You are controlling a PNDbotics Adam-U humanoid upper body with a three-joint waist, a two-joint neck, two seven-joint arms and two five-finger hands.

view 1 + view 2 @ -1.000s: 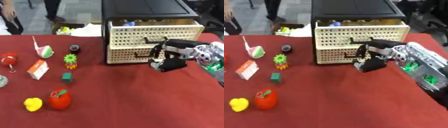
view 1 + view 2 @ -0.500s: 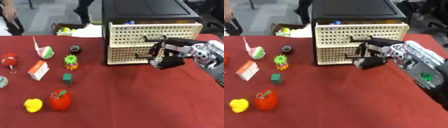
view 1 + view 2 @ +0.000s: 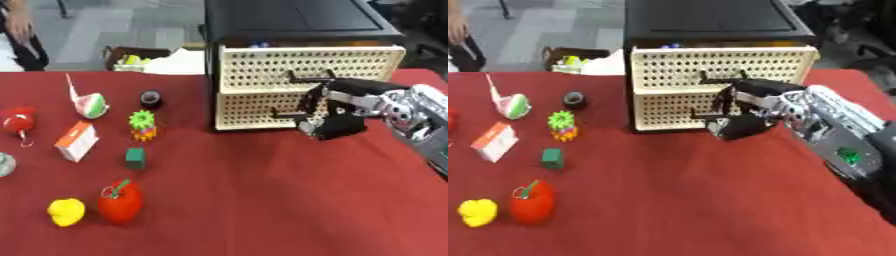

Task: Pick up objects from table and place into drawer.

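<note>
Shifted slightly toward drawer (image 3: pixel 306 105) front: right hand (image 3: pixel 337 112), fingers curled at lower drawer handle, grasp not discernible. On red table (image 3: pixel 227 200) at left: tomato (image 3: pixel 120 201), yellow fruit (image 3: pixel 66 212), green block (image 3: pixel 135 157).

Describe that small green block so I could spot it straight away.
Start at the cream drawer unit at the back of the red table, then look left to the scattered toys. The green block sits just below the spiky green-and-orange toy; it is the only plain cube.
</note>
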